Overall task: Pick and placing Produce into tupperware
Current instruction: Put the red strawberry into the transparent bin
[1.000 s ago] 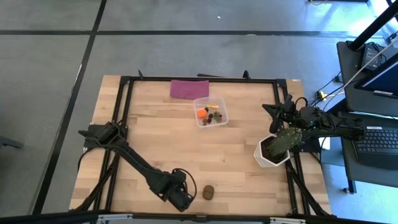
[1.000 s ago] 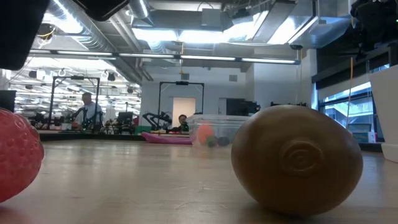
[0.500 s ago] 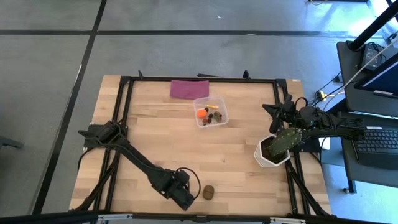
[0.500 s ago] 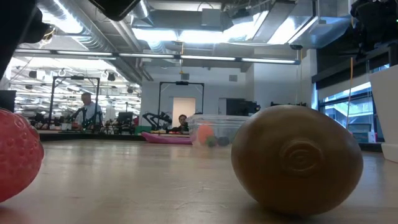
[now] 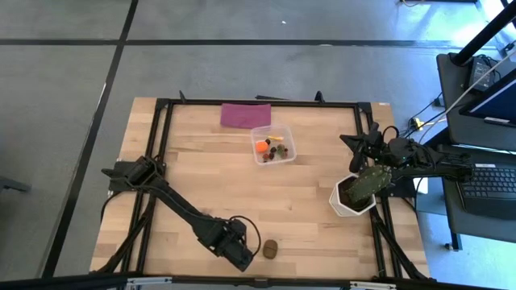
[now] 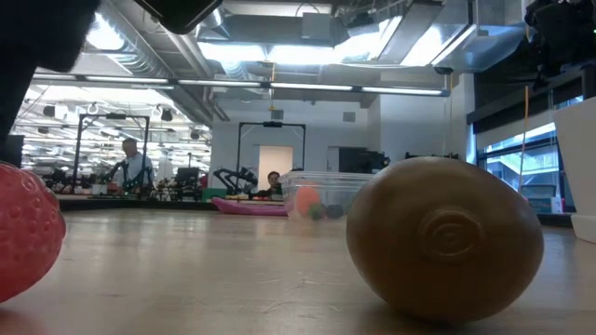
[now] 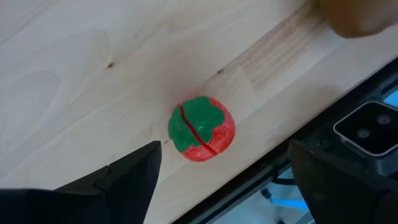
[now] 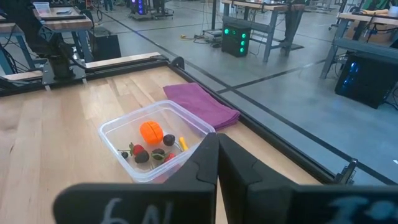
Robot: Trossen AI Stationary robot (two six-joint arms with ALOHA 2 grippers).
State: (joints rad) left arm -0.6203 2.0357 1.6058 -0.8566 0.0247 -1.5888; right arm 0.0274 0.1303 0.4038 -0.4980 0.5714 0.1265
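Pale wooden planks make up the table (image 5: 201, 177), framed in black rails. Near its front edge the left gripper (image 7: 219, 180) hangs with fingers spread wide over a green-topped strawberry (image 7: 201, 129) — not touching it — and a brown oval lump (image 5: 270, 249) lies just beside. The tupperware (image 5: 272, 146) sits toward the far side, next to a purple cloth (image 5: 246, 114), holding an orange ball (image 8: 151, 131) and small dark bits. The right gripper (image 8: 217, 155) waits at the right edge — fingers pressed together, holding nothing.
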